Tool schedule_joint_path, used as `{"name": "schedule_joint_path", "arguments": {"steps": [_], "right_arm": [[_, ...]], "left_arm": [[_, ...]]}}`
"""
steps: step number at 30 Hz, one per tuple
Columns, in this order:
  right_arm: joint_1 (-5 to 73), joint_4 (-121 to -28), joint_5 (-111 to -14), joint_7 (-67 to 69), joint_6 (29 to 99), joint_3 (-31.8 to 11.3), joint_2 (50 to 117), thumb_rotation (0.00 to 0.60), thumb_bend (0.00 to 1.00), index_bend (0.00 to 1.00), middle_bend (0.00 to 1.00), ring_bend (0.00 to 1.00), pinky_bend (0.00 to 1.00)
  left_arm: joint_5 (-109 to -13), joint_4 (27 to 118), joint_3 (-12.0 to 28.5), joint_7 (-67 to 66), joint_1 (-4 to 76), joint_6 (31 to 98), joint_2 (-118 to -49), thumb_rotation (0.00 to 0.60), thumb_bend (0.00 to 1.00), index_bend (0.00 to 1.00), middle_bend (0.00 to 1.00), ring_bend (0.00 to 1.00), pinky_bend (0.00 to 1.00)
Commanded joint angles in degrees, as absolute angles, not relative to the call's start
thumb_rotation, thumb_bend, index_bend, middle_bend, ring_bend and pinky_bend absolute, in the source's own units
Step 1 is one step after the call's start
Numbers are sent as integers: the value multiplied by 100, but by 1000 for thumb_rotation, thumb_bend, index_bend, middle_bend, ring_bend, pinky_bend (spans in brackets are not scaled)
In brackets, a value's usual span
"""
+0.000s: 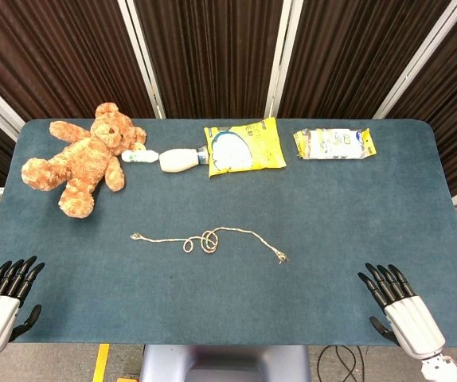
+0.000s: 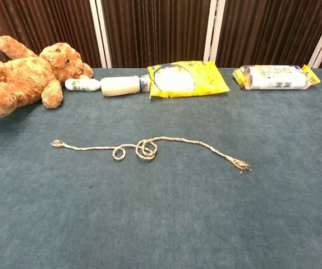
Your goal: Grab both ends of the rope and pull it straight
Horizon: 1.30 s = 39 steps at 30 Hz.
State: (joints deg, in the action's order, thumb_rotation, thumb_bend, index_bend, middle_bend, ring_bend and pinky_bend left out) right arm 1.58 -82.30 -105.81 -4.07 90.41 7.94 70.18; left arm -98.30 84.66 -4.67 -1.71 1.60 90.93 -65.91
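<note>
A dark teal cloth-covered table (image 1: 356, 207) stands before a wall of brown pleated curtains (image 1: 212, 48) divided by white slanted posts (image 1: 142, 56), with the rope (image 1: 206, 239) lying untouched near its middle. The thin, pale rope runs roughly side to side, curled into a few small loops at its centre – one frayed end points left, the other right and slightly nearer the robot. Beyond the rope, along the far edge, sit a brown teddy bear (image 1: 85, 159) on its back to the far left, a white bottle (image 1: 169, 159) on its side just beside the bear, a yellow packet (image 1: 243, 146) with a clear window showing white contents touching the end of a second, larger cream bottle, and, well to the right, a smaller yellow-ended packet (image 1: 336, 144) of white items. The left hand (image 1: 4, 298) and right hand (image 1: 397, 306) hover at the near corners, well apart from the rope – both holding nothing, dark fingers spread and pointing toward it
</note>
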Motion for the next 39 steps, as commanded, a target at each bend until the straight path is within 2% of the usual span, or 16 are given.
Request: {"name": "schedule_joint_path", "arguments": {"steps": [1, 8, 11, 20, 26, 31, 34, 39], "right_arm": [[170, -8228, -10574, -422, 9004, 797, 7021, 600, 344, 0, 0, 0, 0], [168, -8258, -10562, -334, 9062, 771, 6983, 600, 344, 0, 0, 0, 0], [171, -8245, -10531, -326, 9057, 750, 6988, 600, 344, 0, 0, 0, 0], [216, -8194, -10378, -453, 8889, 665, 7100, 600, 344, 0, 0, 0, 0], [265, -8173, -10227, -617, 8704, 600, 7200, 600, 344, 0, 0, 0, 0], [296, -8169, -10132, -698, 8590, 570, 7244, 600, 344, 0, 0, 0, 0], [303, -8170, -10090, -715, 8569, 553, 7252, 600, 344, 0, 0, 0, 0], [302, -8166, -10041, -730, 8541, 552, 7246, 600, 344, 0, 0, 0, 0]], "left_arm": [[-9844, 8462, -472, -195, 158, 9094, -6610, 600, 414, 0, 0, 0, 16], [-10026, 8471, -540, -223, 307, 8875, -6740, 600, 414, 0, 0, 0, 17], [-10177, 8558, -542, -180, 561, 8569, -6830, 600, 413, 0, 0, 0, 23], [-9627, 8970, -104, -532, 1568, 6947, -7251, 600, 414, 0, 0, 0, 59], [-8815, 8556, 408, -427, 2251, 5969, -7784, 600, 413, 4, 0, 0, 62], [-8208, 7897, 767, -354, 2602, 5632, -8409, 600, 414, 108, 0, 0, 64], [-8193, 7604, 776, -318, 2693, 5681, -8681, 600, 414, 190, 0, 0, 64], [-8266, 7358, 715, -339, 2799, 5782, -8969, 600, 414, 264, 0, 0, 64]]}}
